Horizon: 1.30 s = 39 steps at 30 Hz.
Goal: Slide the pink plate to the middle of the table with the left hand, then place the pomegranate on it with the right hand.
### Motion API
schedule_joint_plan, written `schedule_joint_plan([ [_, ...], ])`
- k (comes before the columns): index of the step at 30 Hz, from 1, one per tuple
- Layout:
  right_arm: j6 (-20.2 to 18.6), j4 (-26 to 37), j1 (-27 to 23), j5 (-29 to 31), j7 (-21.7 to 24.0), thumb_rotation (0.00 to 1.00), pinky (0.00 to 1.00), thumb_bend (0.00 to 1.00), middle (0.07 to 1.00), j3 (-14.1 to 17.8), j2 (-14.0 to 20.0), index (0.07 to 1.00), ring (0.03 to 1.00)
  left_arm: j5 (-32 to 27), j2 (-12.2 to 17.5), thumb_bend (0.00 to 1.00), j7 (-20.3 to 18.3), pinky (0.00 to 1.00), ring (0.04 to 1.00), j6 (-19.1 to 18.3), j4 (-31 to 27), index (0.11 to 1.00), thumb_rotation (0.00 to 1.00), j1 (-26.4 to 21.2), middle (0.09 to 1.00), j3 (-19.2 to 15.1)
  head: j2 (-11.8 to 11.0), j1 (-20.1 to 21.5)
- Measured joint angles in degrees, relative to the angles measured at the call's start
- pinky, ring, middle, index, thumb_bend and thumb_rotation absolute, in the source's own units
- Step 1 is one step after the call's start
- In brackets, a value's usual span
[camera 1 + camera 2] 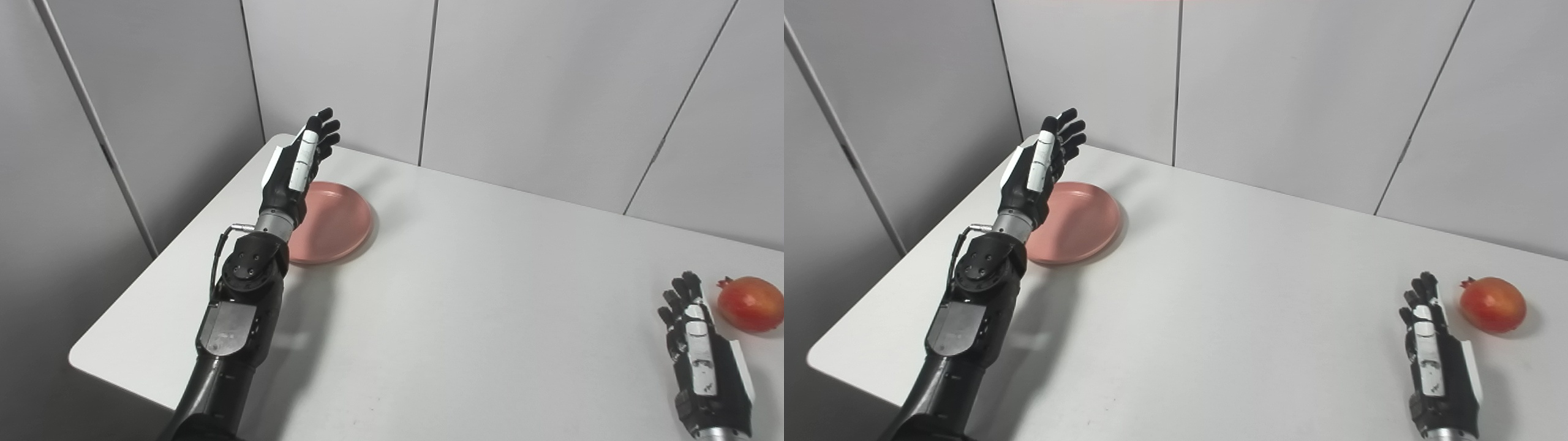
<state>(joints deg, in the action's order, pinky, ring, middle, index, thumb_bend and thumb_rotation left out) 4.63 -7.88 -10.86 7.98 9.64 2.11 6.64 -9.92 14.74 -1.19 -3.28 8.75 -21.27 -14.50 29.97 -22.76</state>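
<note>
The left hand [300, 168], fingers [324, 125] spread and empty, hangs over the far-left rim of the pink plate [334, 223] at the counter's [465, 294] left end; the open right hand [1436, 349] rests just beside the pomegranate [1492, 304], far right of the plate.

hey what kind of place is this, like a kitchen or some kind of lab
Probably a lab or test booth, not a kitchen: a bare white table boxed in by plain grey partition panels, holding only a pink plate and a pomegranate.
</note>
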Motion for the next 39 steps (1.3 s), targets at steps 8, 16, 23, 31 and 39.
schedule_joint_plan([
  [8,0.0,-0.14,-0.07,0.04,0.04,0.92,1.0,0.58,1.0,0.01,-0.02,1.0,1.0,-0.05,2.19,0.88,0.18,0.91,0.9,1.97,-0.09,0.877,1.0,0.98,0.886,-2.82,-0.09,-0.09],
  [16,-0.04,-0.1,-0.08,0.04,-0.06,0.9,1.0,0.58,1.0,0.13,-0.05,1.0,1.0,0.04,4.79,0.86,0.1,0.87,0.878,2.27,0.86,0.864,1.0,2.67,0.874,-4.13,-0.35,-0.35],
  [23,-0.11,0.19,-0.17,-0.02,-0.37,0.91,1.0,0.55,1.0,0.15,-0.14,1.0,1.0,0.36,5.75,0.9,0.36,0.86,0.856,4.45,4.71,0.855,1.0,2.73,0.855,-5.04,-0.53,-0.53],
  [31,-0.16,0.12,-0.39,0.02,-0.54,0.91,1.0,0.55,1.0,0.21,-0.2,1.0,1.0,1.5,6.46,0.89,1.38,0.83,0.844,7.94,10.14,0.836,1.0,2.73,0.84,-5.19,-1.14,-0.35],
  [39,-0.16,0.2,-0.41,0.74,-0.34,0.9,1.0,0.56,1.0,0.24,-0.23,1.0,1.0,2.87,6.38,0.88,2.27,0.85,0.866,10.63,14.35,0.856,1.0,2.35,0.863,-4.35,-0.71,-0.44],
])
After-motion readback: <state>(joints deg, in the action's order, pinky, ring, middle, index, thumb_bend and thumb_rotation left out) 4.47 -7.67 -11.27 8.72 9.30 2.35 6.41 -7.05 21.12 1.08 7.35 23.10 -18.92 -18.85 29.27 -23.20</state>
